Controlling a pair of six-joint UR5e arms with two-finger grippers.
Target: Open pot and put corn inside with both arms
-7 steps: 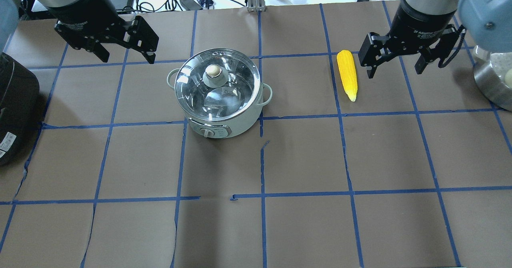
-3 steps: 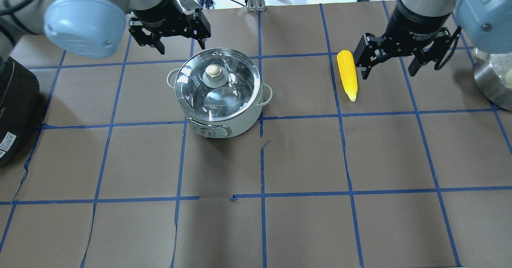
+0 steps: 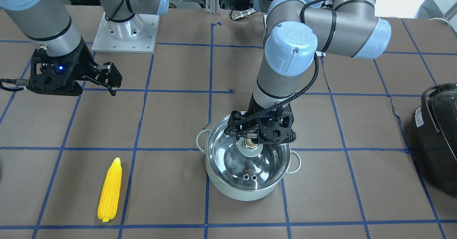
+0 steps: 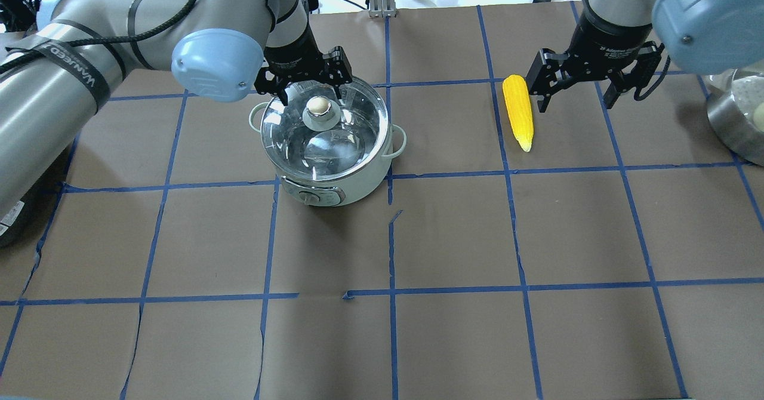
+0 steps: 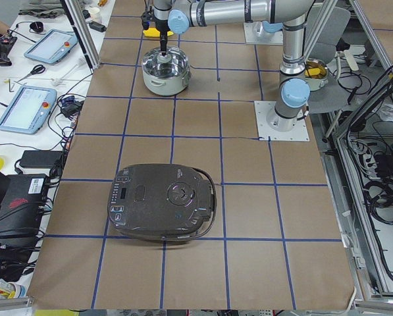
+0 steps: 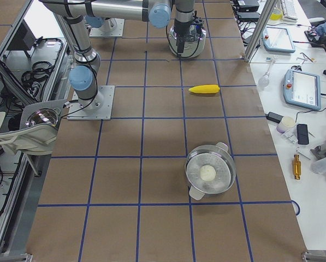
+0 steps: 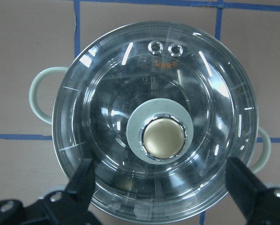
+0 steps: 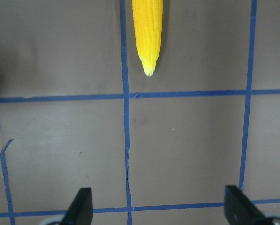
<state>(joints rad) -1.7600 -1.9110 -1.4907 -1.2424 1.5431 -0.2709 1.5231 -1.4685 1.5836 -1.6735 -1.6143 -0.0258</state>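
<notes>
Your left gripper [image 4: 310, 91] moved above the lid knob [image 4: 319, 106], jaws wide, ready to grasp; right gripper [image 4: 577, 95], wide too, hangs beside corn [image 4: 517, 112].

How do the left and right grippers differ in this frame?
The left gripper is over the lid of the pot, the right gripper over bare table. The knob lines up between the left gripper's fingers; the corn lies outside the right gripper's. Both are open and empty.

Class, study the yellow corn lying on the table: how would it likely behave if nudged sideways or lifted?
The corn is round and tapered, so a side nudge would probably roll it in a curve. Its ridged surface likely grips well.
</notes>
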